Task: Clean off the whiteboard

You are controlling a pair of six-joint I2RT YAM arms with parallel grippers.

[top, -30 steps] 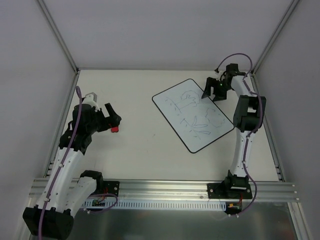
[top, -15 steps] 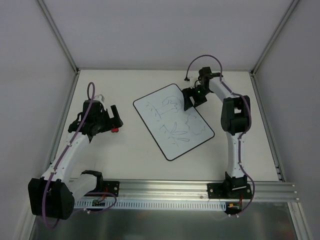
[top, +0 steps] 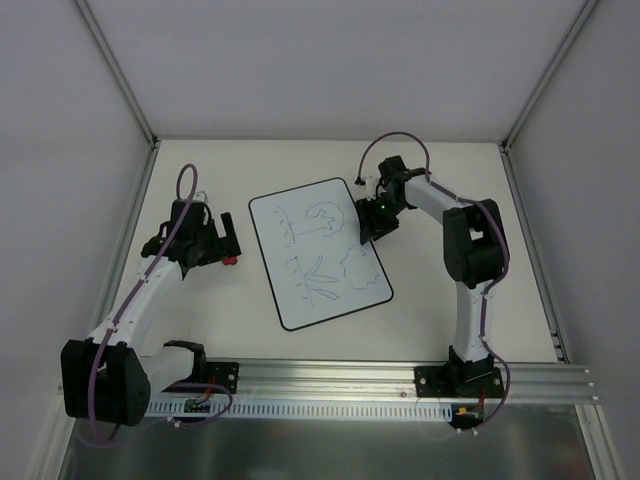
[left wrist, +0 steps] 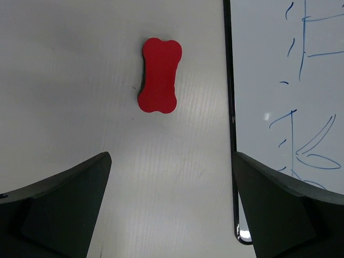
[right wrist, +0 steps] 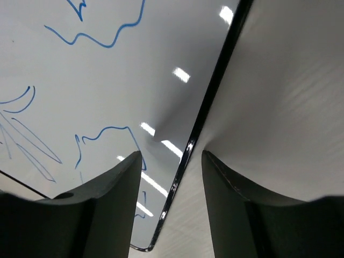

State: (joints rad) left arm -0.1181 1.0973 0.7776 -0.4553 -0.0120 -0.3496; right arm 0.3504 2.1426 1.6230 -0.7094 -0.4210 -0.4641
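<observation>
Nothing legible anywhere; the whiteboard [top: 300, 262] bears only thin blue doodles [top: 322, 213], no words.

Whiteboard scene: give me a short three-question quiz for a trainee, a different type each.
1. Fill in: the left gripper, above the red eraser, is ____.
2. True or false: the red eraser lies on the whiteboard.
3. Whose fingers straddle the whiteboard's edge? A) left gripper B) right gripper C) neither
Key: 1 open; 2 false, it lies on the table beside the board; 3 B.
</observation>
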